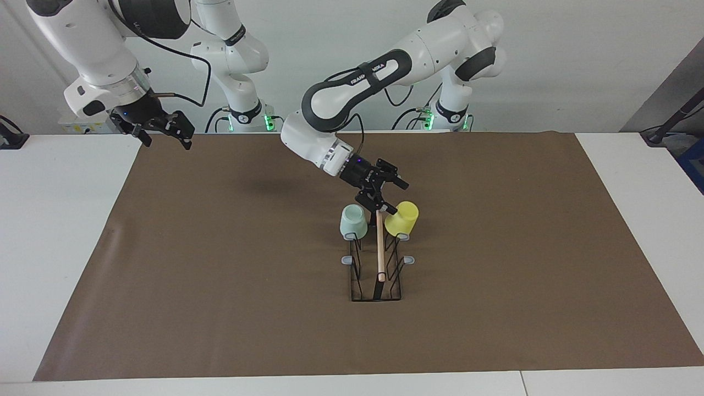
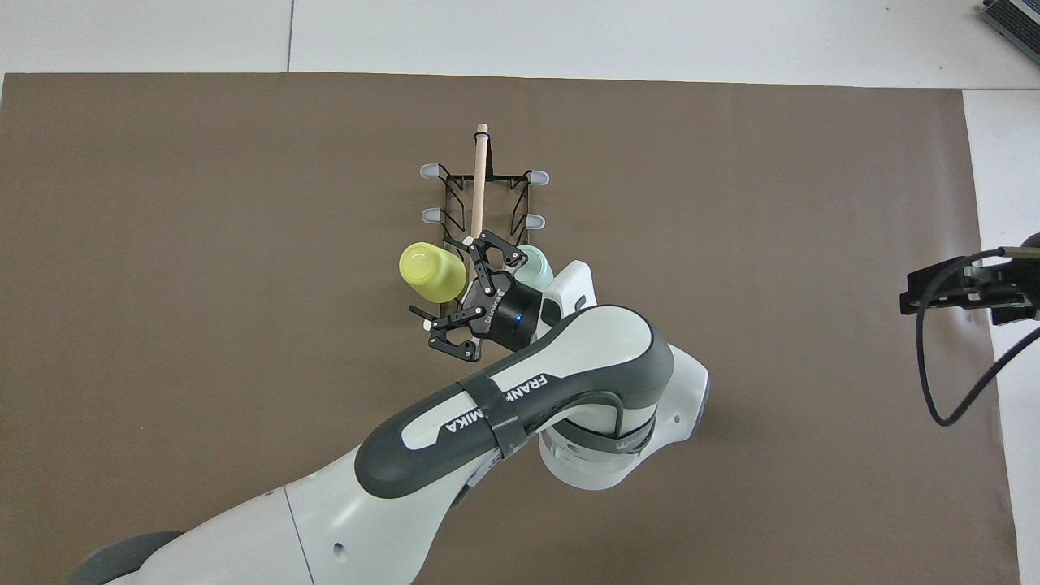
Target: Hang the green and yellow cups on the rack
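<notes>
- Left gripper (image 1: 381,193) — jaws spread wide and holding nothing; it hangs over the end of the rack nearest the robots, just above the tip of the wooden rod, with the yellow cup just beside it and apart from its fingers.
- Yellow cup (image 1: 402,219) — bright yellow, mouth down and tilted, seated on the rack's prong nearest the robots on the left arm's side; free of any grip.
- Green cup (image 1: 353,221) — pale mint, mouth down, seated on the matching prong nearest the robots on the right arm's side, across the rod from the yellow cup.
- Rack (image 1: 376,275) — black wire frame standing upright near the middle of the mat, its light wooden rod handle (image 1: 380,247) running along the top; grey-tipped prongs (image 1: 409,259) farther from the robots are bare.
- Right gripper (image 1: 157,127) — fingers apart and holding nothing; it waits raised over the mat's side edge at the right arm's end of the table, well apart from the rack.
- Brown mat (image 1: 220,264) — covers most of the white table (image 1: 55,231).
</notes>
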`<state>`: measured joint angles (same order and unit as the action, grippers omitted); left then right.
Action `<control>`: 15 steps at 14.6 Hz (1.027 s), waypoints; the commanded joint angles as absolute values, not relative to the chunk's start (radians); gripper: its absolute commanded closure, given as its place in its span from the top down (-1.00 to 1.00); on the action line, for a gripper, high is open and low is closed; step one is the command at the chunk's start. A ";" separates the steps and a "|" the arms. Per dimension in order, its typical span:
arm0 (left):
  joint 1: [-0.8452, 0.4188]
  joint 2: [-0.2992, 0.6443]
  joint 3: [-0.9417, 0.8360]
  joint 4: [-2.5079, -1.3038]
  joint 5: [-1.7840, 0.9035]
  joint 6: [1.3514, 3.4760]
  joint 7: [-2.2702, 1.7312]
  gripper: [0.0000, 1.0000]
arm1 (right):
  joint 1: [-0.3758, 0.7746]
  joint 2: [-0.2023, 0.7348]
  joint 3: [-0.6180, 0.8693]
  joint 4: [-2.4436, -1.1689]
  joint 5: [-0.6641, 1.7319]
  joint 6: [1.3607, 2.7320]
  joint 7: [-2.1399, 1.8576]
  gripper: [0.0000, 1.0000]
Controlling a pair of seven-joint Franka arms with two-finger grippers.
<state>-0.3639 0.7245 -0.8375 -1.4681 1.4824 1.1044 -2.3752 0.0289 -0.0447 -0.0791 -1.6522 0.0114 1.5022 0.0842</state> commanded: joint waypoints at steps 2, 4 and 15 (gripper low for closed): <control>-0.379 0.716 -0.827 -1.431 1.431 1.088 -2.355 1.00 | 0.025 -0.061 -0.072 -1.681 -0.006 1.578 0.087 1.00; -0.376 0.660 -0.816 -1.433 1.366 1.098 -2.285 1.00 | 0.026 -0.060 -0.071 -1.684 -0.009 1.612 0.080 1.00; -0.371 0.149 -0.327 -1.667 0.792 1.555 -1.722 1.00 | 0.028 -0.060 -0.066 -1.683 -0.008 1.629 0.057 1.00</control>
<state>-0.3632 0.2480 -0.4175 -1.5555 0.8677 1.4734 -1.8708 0.0328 -0.0444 -0.0741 -1.6619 0.0051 1.6143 0.0750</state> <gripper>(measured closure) 0.000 0.000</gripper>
